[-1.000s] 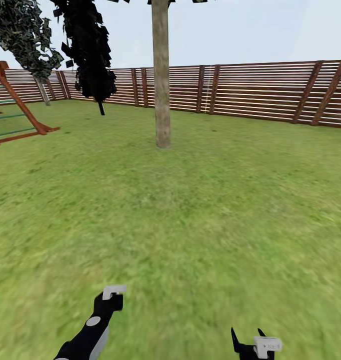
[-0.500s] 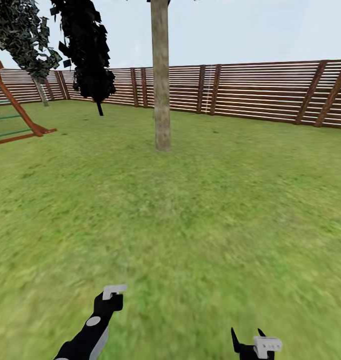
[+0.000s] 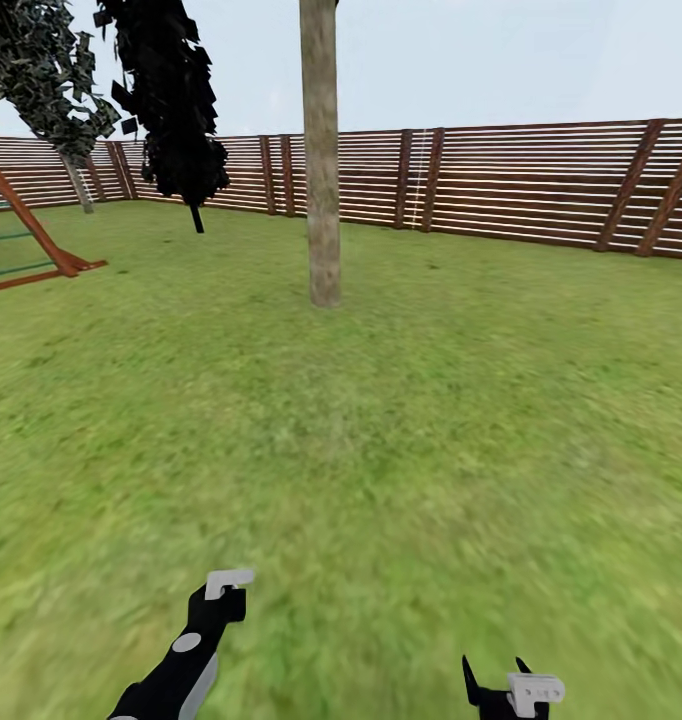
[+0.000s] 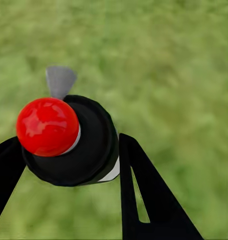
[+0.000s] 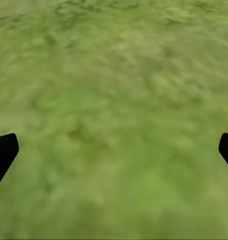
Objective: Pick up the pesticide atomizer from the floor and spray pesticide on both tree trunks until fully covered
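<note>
In the left wrist view my left gripper (image 4: pixel 68 150) is shut on the pesticide atomizer (image 4: pixel 78 145), a round black body with a red knob and a grey nozzle. The black fingers (image 4: pixel 139 195) press its sides. In the head view my left arm (image 3: pixel 193 635) reaches low over the grass. My right gripper (image 3: pixel 493 676) is open and holds nothing, its fingertips wide apart over grass (image 5: pixel 115 149). A thick pale tree trunk (image 3: pixel 322 170) stands straight ahead on the lawn, several metres off. A second tree with a grey trunk (image 3: pixel 80 186) and dark green leaves stands far left by the fence.
A brown slatted fence (image 3: pixel 521 180) closes the far side of the lawn (image 3: pixel 401 420). A black-leaved tree (image 3: pixel 171 100) with a thin dark trunk stands left of the near trunk. A red-brown wooden play frame (image 3: pixel 26 235) sits at the left edge.
The whole view has shifted: the camera has moved a little toward the trunk, and the play frame has slid further left. Both arms hold the same pose.
</note>
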Controlling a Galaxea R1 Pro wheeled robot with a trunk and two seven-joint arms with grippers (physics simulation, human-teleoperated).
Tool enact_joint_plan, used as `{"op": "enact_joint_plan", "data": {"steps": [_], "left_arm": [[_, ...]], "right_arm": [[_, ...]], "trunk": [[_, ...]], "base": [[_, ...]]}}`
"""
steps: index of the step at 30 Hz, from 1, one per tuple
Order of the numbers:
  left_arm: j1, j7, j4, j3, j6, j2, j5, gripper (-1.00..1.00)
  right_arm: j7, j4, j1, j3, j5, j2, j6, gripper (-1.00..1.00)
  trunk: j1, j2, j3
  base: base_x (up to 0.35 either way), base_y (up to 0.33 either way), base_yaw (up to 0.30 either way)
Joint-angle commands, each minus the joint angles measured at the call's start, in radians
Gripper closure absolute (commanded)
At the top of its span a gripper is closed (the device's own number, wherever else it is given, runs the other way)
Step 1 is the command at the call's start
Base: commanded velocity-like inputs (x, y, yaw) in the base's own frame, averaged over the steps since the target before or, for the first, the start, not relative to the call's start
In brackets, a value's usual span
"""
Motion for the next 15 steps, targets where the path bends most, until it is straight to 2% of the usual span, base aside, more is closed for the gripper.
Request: {"op": "enact_joint_plan", "data": {"steps": [1, 15], "left_arm": [[0.000, 0.000, 0.000, 0.000, 0.000, 0.000, 0.000, 1.00], [0.000, 0.001, 0.000, 0.000, 0.001, 0.000, 0.000, 1.00]], "right_arm": [[0.000, 0.000, 0.000, 0.000, 0.000, 0.000, 0.000, -1.00], [0.000, 0.000, 0.000, 0.000, 0.000, 0.000, 0.000, -1.00]], "trunk": [[0.000, 0.000, 0.000], [0.000, 0.000, 0.000]], "base": [[0.340, 0.000, 0.000], [0.340, 0.000, 0.000]]}}
